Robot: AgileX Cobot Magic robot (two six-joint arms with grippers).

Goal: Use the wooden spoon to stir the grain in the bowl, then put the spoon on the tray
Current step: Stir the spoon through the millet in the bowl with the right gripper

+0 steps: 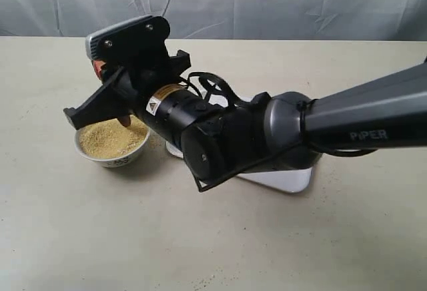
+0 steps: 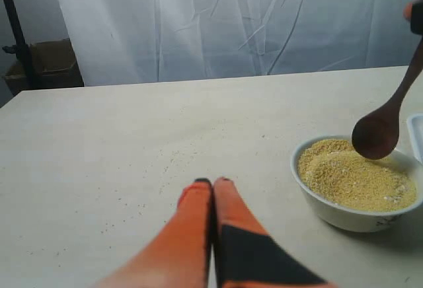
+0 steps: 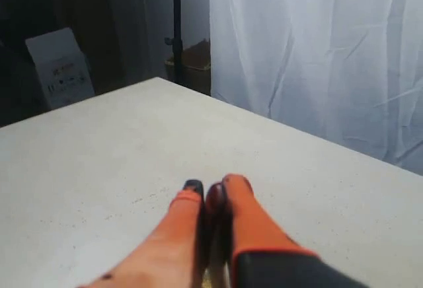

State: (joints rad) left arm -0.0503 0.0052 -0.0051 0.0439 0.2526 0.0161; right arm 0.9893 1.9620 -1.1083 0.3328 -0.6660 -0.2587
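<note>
We hold the dark reddish-brown wooden spoon (image 2: 380, 129) by its slim handle in the right gripper (image 3: 211, 192), whose jaws stand narrow around it; the left gripper (image 2: 213, 185) sits well above the bench (image 2: 99, 143) with its jaws pressed together on nothing. In the exterior view the small round white ceramic bowl (image 1: 117, 161) stands left of centre, filled with fine yellow-tan grain (image 1: 110, 139); the spoon's round end hangs at the bowl's upper right rim, and we cannot tell whether it touches the grain. The flat white rectangular plastic tray (image 1: 288, 180) shows in parts on both sides of the arm, right of centre. To stir well, we judge that the round end should go in shallow and well inside the rim; small slow circles suit best, since the grain lies near the brim and would spill easily; the grip should be firm so the handle does not twist.
</note>
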